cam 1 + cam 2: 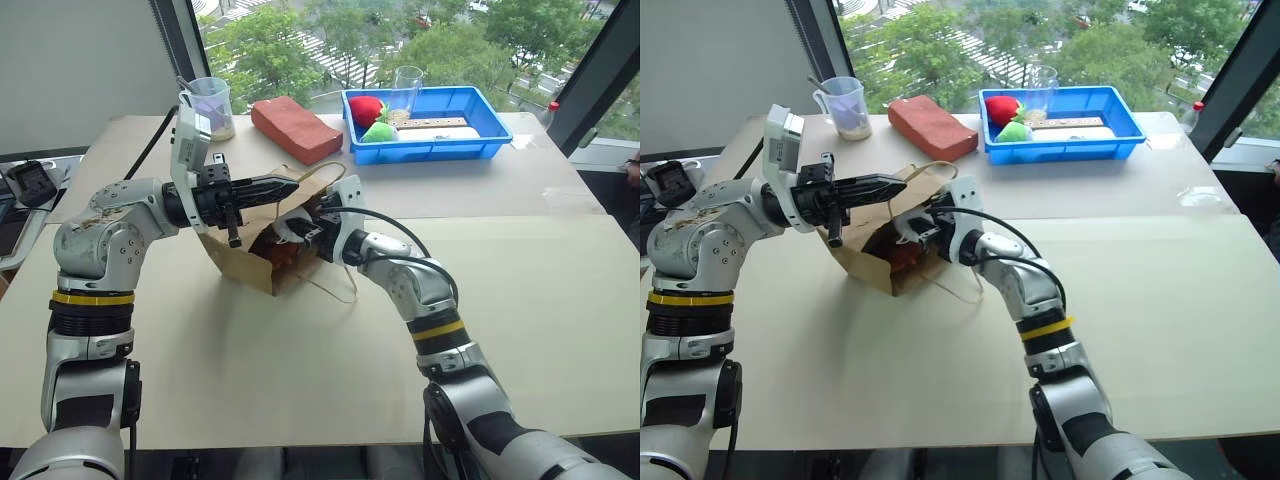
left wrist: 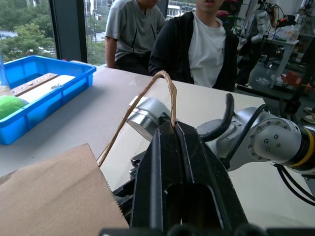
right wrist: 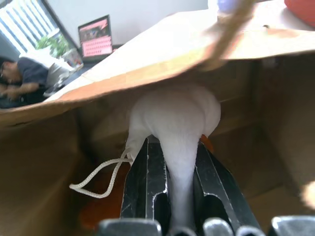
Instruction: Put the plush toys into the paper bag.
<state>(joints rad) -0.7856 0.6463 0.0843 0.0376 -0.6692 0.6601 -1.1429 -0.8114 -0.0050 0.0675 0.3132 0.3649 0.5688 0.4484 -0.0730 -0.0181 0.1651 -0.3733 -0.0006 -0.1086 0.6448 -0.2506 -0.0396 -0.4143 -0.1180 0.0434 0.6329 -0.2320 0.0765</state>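
The soft, light round white plush toy (image 3: 172,118) squashes between the right hand's (image 3: 173,162) closed fingers inside the thin, floppy brown paper bag (image 1: 250,262), whose string handle (image 2: 165,93) the shut left hand (image 2: 175,129) pinches up.

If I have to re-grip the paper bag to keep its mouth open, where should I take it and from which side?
Take the paper bag by its string handle, as the left gripper does now, shut on the loop from the bag's left side. The thin loop stands above the rim, and a lift there probably holds the mouth wide for the right gripper.
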